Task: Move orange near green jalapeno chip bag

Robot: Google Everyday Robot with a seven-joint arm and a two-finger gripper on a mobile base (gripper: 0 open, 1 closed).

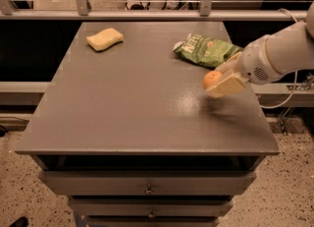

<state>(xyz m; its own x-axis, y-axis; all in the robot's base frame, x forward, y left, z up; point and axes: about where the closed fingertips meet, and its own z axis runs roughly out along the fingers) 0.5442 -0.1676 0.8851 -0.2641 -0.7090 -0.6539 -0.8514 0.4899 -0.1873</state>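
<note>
The orange (211, 79) is a small round fruit held between the pale fingers of my gripper (220, 80), a little above the grey table toward its right side. The gripper is shut on the orange; my white arm (279, 53) reaches in from the right edge. The green jalapeno chip bag (206, 50) lies flat and crinkled on the table just behind the orange, a short gap away. Part of the bag's right end is hidden behind my gripper.
A pale yellow wavy-edged sponge (104, 39) lies at the table's back left. The grey table (122, 108) has drawers below its front edge. A metal rail (147, 15) runs behind the table. A cable hangs at the right.
</note>
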